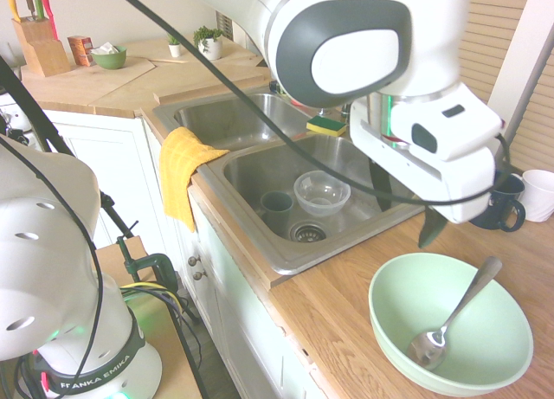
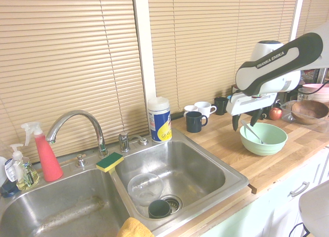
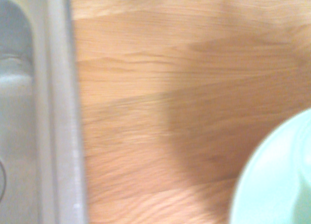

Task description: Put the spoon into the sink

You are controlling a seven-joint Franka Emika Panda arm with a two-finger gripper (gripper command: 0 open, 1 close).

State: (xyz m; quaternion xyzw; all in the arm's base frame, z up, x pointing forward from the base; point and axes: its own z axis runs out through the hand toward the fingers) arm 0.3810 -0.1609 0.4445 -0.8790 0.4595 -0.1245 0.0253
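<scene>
The spoon (image 1: pixel 450 317) lies in a pale green bowl (image 1: pixel 389 325) on the wooden counter, bowl end down and handle leaning on the far rim; the second exterior view shows the spoon (image 2: pixel 252 131) in that bowl (image 2: pixel 267 143) too. My gripper (image 1: pixel 405 207) hangs open and empty above the counter, between the sink (image 1: pixel 260 170) and the green bowl, close to the bowl's rim. From the other side the gripper (image 2: pixel 245 121) is just left of the bowl, fingers pointing down. The wrist view shows the sink's rim (image 3: pixel 60 112), bare wood and the bowl's edge (image 3: pixel 277 185).
In the right basin of the sink (image 2: pixel 200 167) sit a clear plastic bowl (image 1: pixel 322 191) and a dark cup (image 1: pixel 277 204). A navy mug (image 2: pixel 194 121) and a white mug (image 2: pixel 204 108) stand behind the gripper. A yellow towel (image 1: pixel 182 170) hangs over the sink's front.
</scene>
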